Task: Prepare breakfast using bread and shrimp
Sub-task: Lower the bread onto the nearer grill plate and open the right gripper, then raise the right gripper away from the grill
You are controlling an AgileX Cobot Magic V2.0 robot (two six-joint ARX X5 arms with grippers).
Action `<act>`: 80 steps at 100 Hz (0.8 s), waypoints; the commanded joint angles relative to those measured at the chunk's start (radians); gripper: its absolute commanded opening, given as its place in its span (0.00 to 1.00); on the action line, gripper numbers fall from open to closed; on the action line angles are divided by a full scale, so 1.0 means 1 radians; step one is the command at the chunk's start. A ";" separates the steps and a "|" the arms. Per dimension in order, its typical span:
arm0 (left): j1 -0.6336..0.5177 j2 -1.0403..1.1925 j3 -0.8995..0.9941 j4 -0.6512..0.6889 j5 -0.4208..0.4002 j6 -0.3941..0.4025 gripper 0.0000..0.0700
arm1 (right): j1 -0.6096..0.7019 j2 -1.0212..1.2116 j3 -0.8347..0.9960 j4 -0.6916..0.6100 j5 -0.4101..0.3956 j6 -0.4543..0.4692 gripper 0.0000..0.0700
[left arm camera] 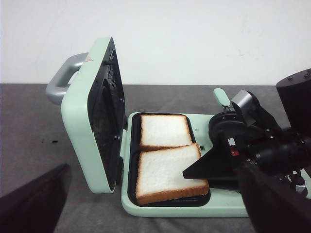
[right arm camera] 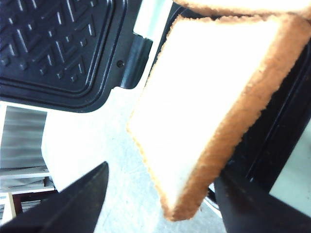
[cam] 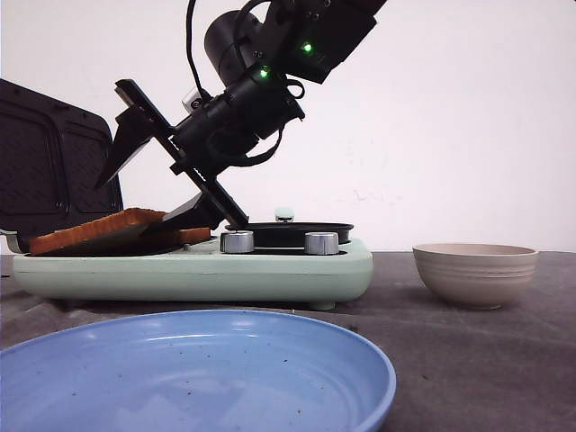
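Observation:
Two slices of bread lie in the dark tray of a pale green sandwich maker (left arm camera: 160, 206): the far slice (left arm camera: 165, 130) lies flat, and the near slice (left arm camera: 167, 172) is tilted and overlaps its edge. My right gripper (cam: 133, 200) is open above the tray. One finger (left arm camera: 204, 167) rests at the near slice's corner and the other is raised well above it. In the right wrist view that corner (right arm camera: 204, 121) sits between the spread fingertips. My left gripper (left arm camera: 153, 167) hangs open, back from the machine. The shrimp is out of view.
The sandwich maker's lid (left arm camera: 92, 121) stands upright beside the tray, its grey handle (left arm camera: 60, 80) pointing away. Two metal knobs (cam: 279, 242) sit on the machine's front. A blue plate (cam: 198, 369) lies nearest the camera. A beige bowl (cam: 474, 270) stands to the right, its inside hidden.

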 commanded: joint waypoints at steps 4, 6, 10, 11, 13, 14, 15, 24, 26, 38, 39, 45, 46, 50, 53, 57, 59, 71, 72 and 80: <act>-0.002 0.000 0.005 0.014 -0.004 0.012 0.91 | 0.010 0.021 0.028 -0.040 0.016 -0.031 0.62; -0.002 0.000 0.005 0.014 -0.004 0.012 0.91 | 0.010 0.021 0.032 -0.053 0.023 -0.041 0.62; -0.002 0.000 0.005 0.014 -0.004 0.012 0.91 | 0.010 0.021 0.043 -0.083 0.035 -0.064 0.62; -0.002 0.000 0.005 0.014 -0.004 0.011 0.91 | 0.010 0.021 0.046 -0.092 0.039 -0.070 0.62; -0.002 0.000 0.005 0.014 -0.004 0.011 0.91 | 0.011 0.021 0.052 -0.109 0.049 -0.082 0.62; -0.002 0.000 0.005 0.014 -0.004 0.012 0.91 | 0.011 0.021 0.055 -0.118 0.053 -0.088 0.62; -0.002 0.000 0.005 0.014 -0.004 0.012 0.91 | 0.011 0.021 0.059 -0.127 0.056 -0.095 0.62; -0.002 0.000 0.005 0.014 -0.004 0.012 0.91 | 0.011 0.021 0.095 -0.199 0.092 -0.147 0.63; -0.002 0.000 0.005 0.014 -0.004 0.011 0.91 | 0.011 0.021 0.102 -0.209 0.099 -0.157 0.63; -0.002 0.000 0.005 0.014 -0.004 0.012 0.91 | 0.011 0.021 0.150 -0.267 0.123 -0.197 0.63; -0.002 0.000 0.005 0.014 -0.004 0.012 0.91 | 0.011 0.021 0.154 -0.273 0.126 -0.201 0.63; -0.002 0.000 0.005 0.014 -0.004 0.012 0.91 | 0.010 0.018 0.179 -0.303 0.137 -0.230 0.63; -0.002 0.000 0.005 0.014 -0.004 0.012 0.91 | 0.010 0.016 0.183 -0.308 0.139 -0.235 0.63; -0.002 0.000 0.005 0.014 -0.004 0.012 0.91 | 0.010 0.010 0.197 -0.325 0.154 -0.255 0.63; -0.002 0.000 0.005 0.014 -0.004 0.012 0.91 | 0.010 0.003 0.205 -0.335 0.164 -0.269 0.63; -0.002 0.000 0.005 0.014 -0.004 0.012 0.91 | 0.010 -0.010 0.211 -0.344 0.184 -0.292 0.63; -0.002 0.000 0.005 0.014 -0.004 0.012 0.91 | 0.009 -0.018 0.212 -0.349 0.195 -0.302 0.63; -0.002 0.000 0.005 0.014 -0.004 0.012 0.91 | -0.003 -0.078 0.216 -0.386 0.269 -0.380 0.63; -0.002 0.000 0.005 0.014 -0.004 0.012 0.91 | -0.005 -0.084 0.216 -0.391 0.277 -0.388 0.63; -0.002 0.000 0.005 0.013 -0.004 0.011 0.91 | -0.014 -0.127 0.216 -0.431 0.328 -0.452 0.63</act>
